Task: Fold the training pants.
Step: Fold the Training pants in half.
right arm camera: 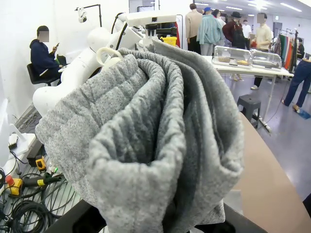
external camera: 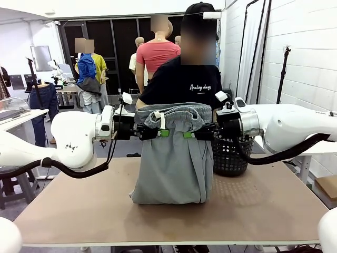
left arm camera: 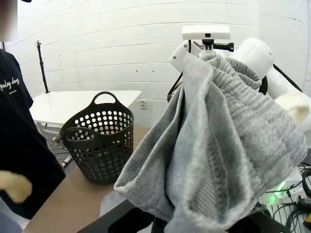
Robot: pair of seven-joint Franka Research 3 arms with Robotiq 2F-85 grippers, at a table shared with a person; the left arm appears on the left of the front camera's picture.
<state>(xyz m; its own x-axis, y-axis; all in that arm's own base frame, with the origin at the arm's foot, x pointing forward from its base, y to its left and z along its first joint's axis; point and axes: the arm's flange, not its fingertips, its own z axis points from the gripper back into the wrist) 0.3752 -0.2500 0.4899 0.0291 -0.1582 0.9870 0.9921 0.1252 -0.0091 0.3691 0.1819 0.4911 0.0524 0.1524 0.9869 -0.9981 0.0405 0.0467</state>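
Above the middle of the brown matte table, I hold the light grey soft jersey training pants up by their gathered elastic waistband. My left gripper pinches the band at its front, just to 9 o'clock of the middle, and my right gripper just to 3 o'clock of it, green pads pressed narrow onto the cloth, the 2 grippers close together so the ribbed band bunches and sags between them. A white drawstring hangs over the band near my left jaws. Below, the fabric falls in smooth vertical folds, its bottom edge resting on the tabletop. From my left wrist the cloth drapes thick and fleecy over my fingers, hiding them; from my right wrist the ribbed band rolls in heavy folds. At 3 o'clock of the pants stands a black perforated plastic basket. At 12 o'clock, a person in a black T-shirt.
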